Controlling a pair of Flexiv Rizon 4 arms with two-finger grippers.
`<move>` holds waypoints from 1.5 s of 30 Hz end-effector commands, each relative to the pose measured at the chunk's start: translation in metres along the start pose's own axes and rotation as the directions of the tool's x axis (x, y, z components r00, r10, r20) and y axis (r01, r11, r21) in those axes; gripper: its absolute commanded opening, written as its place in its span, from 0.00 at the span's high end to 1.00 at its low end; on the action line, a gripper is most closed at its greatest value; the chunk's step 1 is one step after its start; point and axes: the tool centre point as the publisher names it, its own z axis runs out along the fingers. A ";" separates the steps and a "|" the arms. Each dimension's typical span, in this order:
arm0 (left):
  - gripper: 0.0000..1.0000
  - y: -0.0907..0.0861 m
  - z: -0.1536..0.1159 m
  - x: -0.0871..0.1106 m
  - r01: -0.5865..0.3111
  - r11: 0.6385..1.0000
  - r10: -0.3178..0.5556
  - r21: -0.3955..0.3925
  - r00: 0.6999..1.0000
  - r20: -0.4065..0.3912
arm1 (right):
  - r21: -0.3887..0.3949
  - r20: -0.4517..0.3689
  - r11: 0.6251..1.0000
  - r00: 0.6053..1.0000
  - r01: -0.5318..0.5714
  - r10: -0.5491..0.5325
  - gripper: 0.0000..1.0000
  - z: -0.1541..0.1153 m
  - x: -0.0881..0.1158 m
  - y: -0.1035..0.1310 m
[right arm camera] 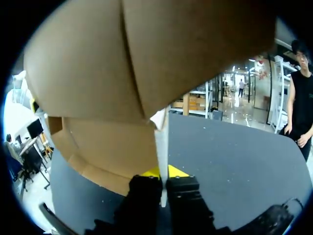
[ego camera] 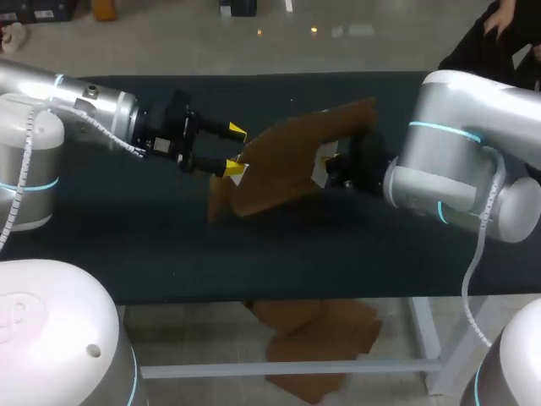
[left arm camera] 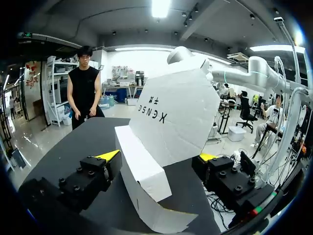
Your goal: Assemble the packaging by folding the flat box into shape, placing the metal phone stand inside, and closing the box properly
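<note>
Box (ego camera: 287, 165) pinched in right jaws, tips half-hidden.

There is 1 table (ego camera: 254, 254), and on it 1 brown cardboard box (ego camera: 287, 165). 2 arms reach over it, the left arm (ego camera: 93, 106) and the right arm (ego camera: 456, 161). They carry 2 grippers, the left gripper (ego camera: 236, 150) and the right gripper (right arm camera: 164, 172), each with 2 yellow tips (ego camera: 237, 130), 4 in all.

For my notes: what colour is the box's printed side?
White with dark lettering on the box, shown best in the left wrist view.
</note>
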 end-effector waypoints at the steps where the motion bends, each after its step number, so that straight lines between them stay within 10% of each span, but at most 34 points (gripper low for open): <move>1: 0.00 -0.002 -0.007 0.010 -0.008 1.000 0.009 -0.012 0.999 0.041 | 0.000 0.373 1.000 0.928 0.007 -0.007 1.00 -0.005 0.003 0.002; 20: 0.00 -0.007 -0.025 0.023 -0.031 0.999 0.033 -0.031 0.998 0.058 | -0.052 0.111 0.999 0.994 -0.014 0.020 1.00 -0.021 -0.007 -0.006; 45: 0.00 -0.016 -0.042 0.024 -0.009 0.998 0.014 -0.062 0.997 0.078 | -0.175 -0.162 0.981 0.985 -0.085 0.057 1.00 -0.019 -0.027 -0.004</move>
